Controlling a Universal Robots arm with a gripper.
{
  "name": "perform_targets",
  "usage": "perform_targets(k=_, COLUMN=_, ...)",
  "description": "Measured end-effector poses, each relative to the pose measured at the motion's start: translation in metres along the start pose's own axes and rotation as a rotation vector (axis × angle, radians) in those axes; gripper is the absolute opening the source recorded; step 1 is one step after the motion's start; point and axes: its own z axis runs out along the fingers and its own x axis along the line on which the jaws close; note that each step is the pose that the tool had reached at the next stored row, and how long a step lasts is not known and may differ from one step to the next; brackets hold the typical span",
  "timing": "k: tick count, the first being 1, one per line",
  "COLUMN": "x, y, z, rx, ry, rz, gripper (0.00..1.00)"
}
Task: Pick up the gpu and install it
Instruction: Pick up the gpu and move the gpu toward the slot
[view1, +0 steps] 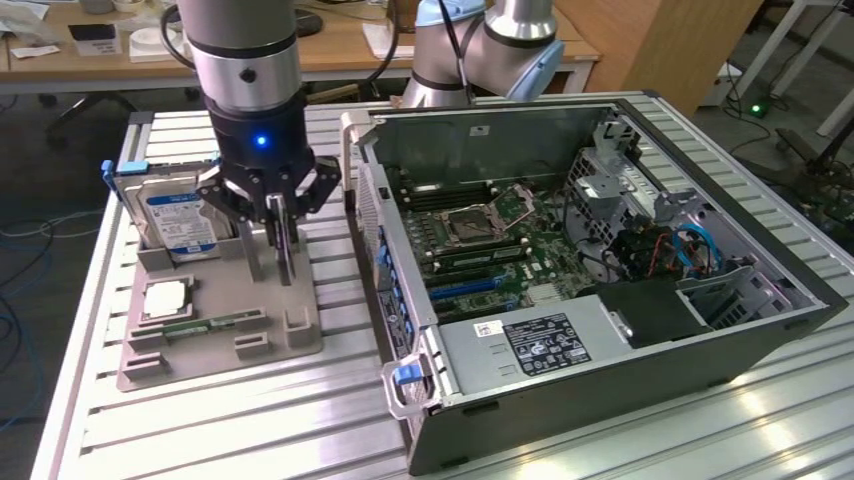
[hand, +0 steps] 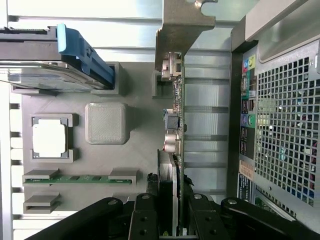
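Ribbed desk (view1: 200, 430) below, the fingers (hand: 145, 220) pinch the gpu (hand: 176, 117) by its thin edge, upright above the holder (view1: 267, 345) beside the computer case (view1: 601, 400); it could tilt and snag going in.

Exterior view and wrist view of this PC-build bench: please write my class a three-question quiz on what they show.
1. True or false: the gripper is closed on the thin flat green-and-black gpu, which stands on edge over the grey plastic parts holder.
2. Which part stands in the holder at the exterior view's left of the gripper? A) silver hard drive with blue label B) cooling fan C) power supply
3. Fill in: the open black computer case lies to the exterior view's ____ of the holder.
Key: 1 true; 2 A; 3 right.
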Motion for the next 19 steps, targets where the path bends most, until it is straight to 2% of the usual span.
perform_targets(k=19, x=-0.0001, y=0.0003, z=-0.0103, rx=0.0000, ry=0.0000, rz=0.000, gripper=0.27)
